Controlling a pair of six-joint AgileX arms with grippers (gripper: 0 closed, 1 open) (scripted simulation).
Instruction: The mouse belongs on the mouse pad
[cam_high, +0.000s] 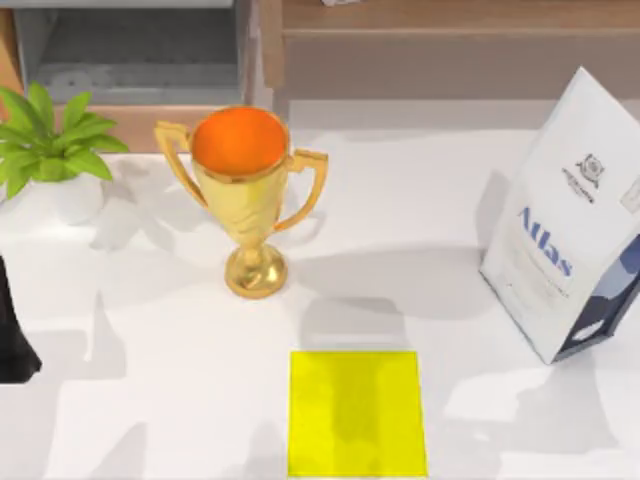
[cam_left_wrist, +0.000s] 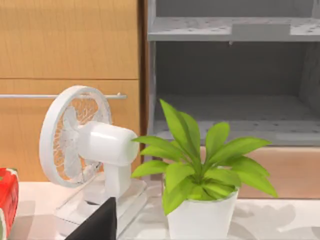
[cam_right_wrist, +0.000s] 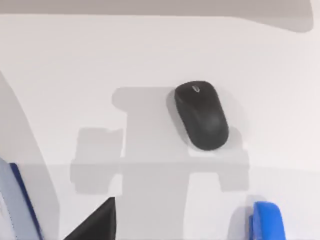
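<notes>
**You:** Mouse first — where is it?

**Me:** You'll find the mouse (cam_right_wrist: 201, 115) in the right wrist view, black, lying flat on the white desk (cam_right_wrist: 100, 60) with bare surface all round it. A blue thing (cam_right_wrist: 267, 220) sits near it at that picture's edge; I cannot tell what it is.

**You:** And the mouse pad?

**Me:** Look at the top view: the mouse pad (cam_high: 356, 412) is the yellow square lying flat at the near edge of the desk, about the middle, with nothing on it. The gold trophy (cam_high: 243, 190) stands upright just behind it, a little to the left. A white bag (cam_high: 575, 215) marked "Atlas" stands to the right, and a potted plant (cam_high: 50, 145) sits at the far left.

**You:** What are the hands doing?

**Me:** You get only a dark tip of each hand in its own wrist view, so I cannot tell how far either is open. The left wrist view looks at the plant and a white fan (cam_left_wrist: 85, 137).
</notes>
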